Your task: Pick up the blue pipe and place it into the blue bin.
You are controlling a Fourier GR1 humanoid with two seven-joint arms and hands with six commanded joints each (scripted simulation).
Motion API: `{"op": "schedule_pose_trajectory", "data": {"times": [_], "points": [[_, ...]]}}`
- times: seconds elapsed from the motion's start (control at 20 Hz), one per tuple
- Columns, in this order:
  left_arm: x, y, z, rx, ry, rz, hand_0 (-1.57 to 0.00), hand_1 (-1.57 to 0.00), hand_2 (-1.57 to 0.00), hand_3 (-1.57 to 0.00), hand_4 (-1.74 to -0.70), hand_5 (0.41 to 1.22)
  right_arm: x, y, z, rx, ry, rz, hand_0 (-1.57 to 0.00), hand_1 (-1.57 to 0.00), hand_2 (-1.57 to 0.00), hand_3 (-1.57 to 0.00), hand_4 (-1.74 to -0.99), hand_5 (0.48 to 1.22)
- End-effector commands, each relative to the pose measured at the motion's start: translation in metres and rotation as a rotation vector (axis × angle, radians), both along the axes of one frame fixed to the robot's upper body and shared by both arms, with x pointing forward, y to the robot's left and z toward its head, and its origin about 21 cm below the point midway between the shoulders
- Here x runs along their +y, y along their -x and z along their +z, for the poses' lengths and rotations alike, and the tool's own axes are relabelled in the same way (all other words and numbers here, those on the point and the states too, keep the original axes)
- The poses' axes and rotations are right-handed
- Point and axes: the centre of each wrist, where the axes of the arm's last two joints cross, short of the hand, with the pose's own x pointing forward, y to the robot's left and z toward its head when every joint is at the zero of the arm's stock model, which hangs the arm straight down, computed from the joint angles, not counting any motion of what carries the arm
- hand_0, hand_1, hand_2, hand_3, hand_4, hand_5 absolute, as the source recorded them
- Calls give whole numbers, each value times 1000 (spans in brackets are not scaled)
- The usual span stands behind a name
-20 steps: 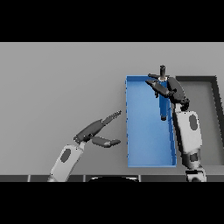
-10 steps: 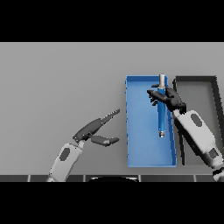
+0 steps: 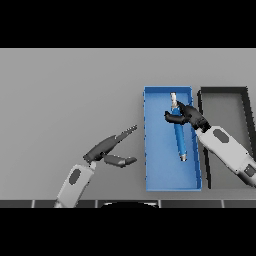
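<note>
The blue pipe (image 3: 179, 137) lies lengthwise on the floor of the blue bin (image 3: 160, 165), with one pale end near the bin's far wall and the other well past mid-bin. My right hand (image 3: 189, 115) reaches in from the right and hovers over the pipe's upper part. Its fingers are loosely bent, its thumb pokes left across the pipe, and it does not grip the pipe. My left hand (image 3: 104, 148) rests open over the table left of the bin, fingers pointing up and right.
A black bin (image 3: 222, 91) stands right beside the blue bin, and my right forearm (image 3: 227, 152) crosses over the wall between them. Grey table stretches to the left and far side.
The right hand let go of the pipe, which now lies flat in the blue bin. The right forearm has swung out to the right and lower. The left hand has barely moved.
</note>
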Motion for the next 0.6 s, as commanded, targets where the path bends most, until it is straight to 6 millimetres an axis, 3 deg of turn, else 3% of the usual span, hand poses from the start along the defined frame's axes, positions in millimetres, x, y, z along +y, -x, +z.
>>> {"op": "schedule_pose_trajectory", "data": {"times": [0.0,0.25,0.55], "points": [[1,1,-2,3,-3,-2,1,1,1,1,-930,496,1,0,-2,14,31,24,-92,-87,-84,-24,-1175,788],[-1,1,0,9,-4,-2,1,1,1,1,-932,497,-3,2,3,12,66,59,-30,-28,-27,-7,-1099,725],[-8,-1,0,4,-10,4,1,1,1,1,-930,495,1,3,1,9,67,117,-19,-17,-17,-4,-1084,714]]}}
